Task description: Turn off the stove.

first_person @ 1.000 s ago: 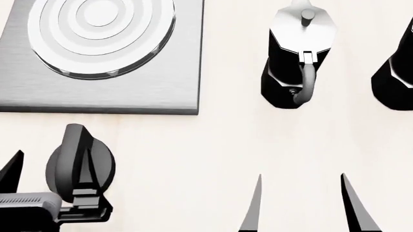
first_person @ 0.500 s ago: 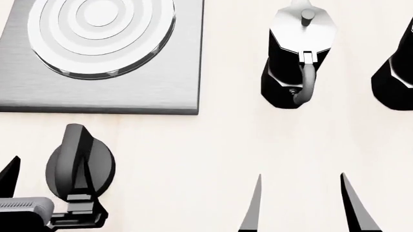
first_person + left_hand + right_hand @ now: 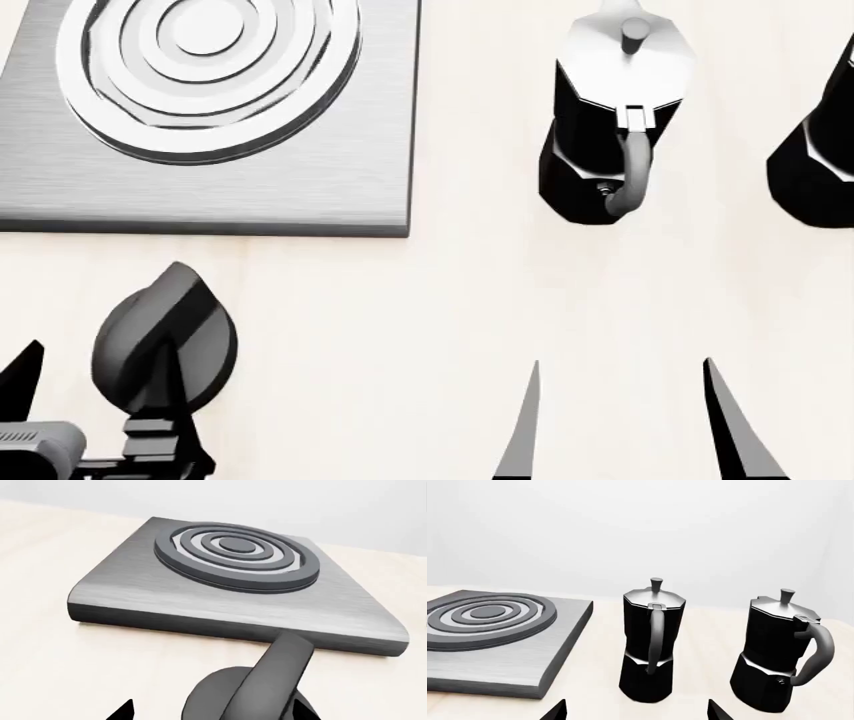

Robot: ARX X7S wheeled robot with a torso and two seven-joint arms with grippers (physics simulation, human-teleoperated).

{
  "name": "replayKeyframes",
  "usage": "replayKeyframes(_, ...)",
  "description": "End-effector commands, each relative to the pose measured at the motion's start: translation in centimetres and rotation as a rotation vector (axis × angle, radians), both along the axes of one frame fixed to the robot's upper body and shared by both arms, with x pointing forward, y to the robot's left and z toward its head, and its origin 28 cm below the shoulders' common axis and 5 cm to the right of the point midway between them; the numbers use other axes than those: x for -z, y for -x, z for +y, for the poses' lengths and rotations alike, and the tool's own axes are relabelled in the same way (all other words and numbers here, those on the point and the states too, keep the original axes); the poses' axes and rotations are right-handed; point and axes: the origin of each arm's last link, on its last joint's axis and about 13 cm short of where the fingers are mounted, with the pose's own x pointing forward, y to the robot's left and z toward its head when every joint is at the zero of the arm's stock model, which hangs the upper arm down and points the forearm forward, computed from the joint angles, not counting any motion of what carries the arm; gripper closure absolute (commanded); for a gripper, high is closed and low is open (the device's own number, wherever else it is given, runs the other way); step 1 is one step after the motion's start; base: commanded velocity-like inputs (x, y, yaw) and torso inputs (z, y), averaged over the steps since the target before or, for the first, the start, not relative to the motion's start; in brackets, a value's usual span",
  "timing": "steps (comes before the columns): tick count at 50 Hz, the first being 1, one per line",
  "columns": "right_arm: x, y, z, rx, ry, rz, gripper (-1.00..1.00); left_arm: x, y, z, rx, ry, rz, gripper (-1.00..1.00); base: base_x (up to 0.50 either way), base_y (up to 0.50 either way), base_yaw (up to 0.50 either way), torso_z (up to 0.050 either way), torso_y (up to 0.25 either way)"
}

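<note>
**Left gripper at the stove knob, right gripper idle and open**

The stove lies flat on the pale table, at the far left side in the head view. Its round burner with rings sits in the middle of the grey slab. The knob is separate from the slab and sits on the table just in front of the slab's near edge. In the head view its ridge is tilted, the far end leaning toward the right.

The left gripper is at the knob from the near side. One dark finger lies over the near part of the knob, the other finger stands to the left of it, apart. So the fingers are spread, but I cannot tell if they really press the knob.

The right gripper hangs over bare table with its two fingertips well apart and nothing between them.

Two black moka pots stand to the right of the stove: the nearer pot with its handle toward the robot, and the second pot cut by the picture edge. Nothing stands between the left gripper and the knob.

I can read no writing or brand on any object.
</note>
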Motion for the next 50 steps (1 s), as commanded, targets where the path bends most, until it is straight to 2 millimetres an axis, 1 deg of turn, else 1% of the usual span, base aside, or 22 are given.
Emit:
replayKeyframes(1, -0.1, -0.1, -0.2, 0.015, 0.008, -0.011, -1.00, -0.9, -0.1, 2.2, -0.146, -0.006, -0.023, -1.00, 0.00, 0.00, 0.00, 0.000, 0.000)
replayKeyframes(8, -0.1, -0.1, -0.2, 0.014, 0.008, -0.011, -1.00, -1.4, 0.4, 2.8, -0.180, 0.004, -0.038, -1.00, 0.00, 0.00, 0.00, 0.000, 0.000)
replayKeyframes(17, 0.0, -0.1, -0.2, 0.014, 0.008, -0.011, -1.00, -2.3, 1.7, 3.3, -0.186, 0.017, -0.065, -1.00, 0.00, 0.00, 0.00, 0.000, 0.000)
replayKeyframes(30, 0.0, -0.1, -0.2, 0.014, 0.010, -0.012, -1.00, -2.5, 2.0, 3.5, -0.188, 0.021, -0.076, -1.00, 0.00, 0.00, 0.00, 0.000, 0.000)
replayKeyframes(34, 0.1, -0.1, -0.2, 0.014, 0.010, -0.011, -1.00, -2.6, 2.1, 3.5, -0.173, 0.026, -0.066, -1.00, 0.00, 0.00, 0.00, 0.000, 0.000)
replayKeyframes(39, 0.0, -0.1, -0.2, 0.018, 0.012, -0.016, -1.00, -2.8, 2.8, 3.7, -0.102, 0.049, -0.017, -1.00, 0.00, 0.00, 0.00, 0.000, 0.000)
replayKeyframes(43, -0.2, -0.2, -0.2, 0.022, 0.013, -0.020, -1.00, -3.3, 3.3, 3.8, -0.078, 0.051, -0.028, -1.00, 0.00, 0.00, 0.00, 0.000, 0.000)
replayKeyframes(50, -0.6, -0.4, -0.3, 0.023, 0.017, -0.029, -1.00, -3.5, 3.2, 4.0, -0.055, 0.048, -0.058, -1.00, 0.00, 0.00, 0.00, 0.000, 0.000)
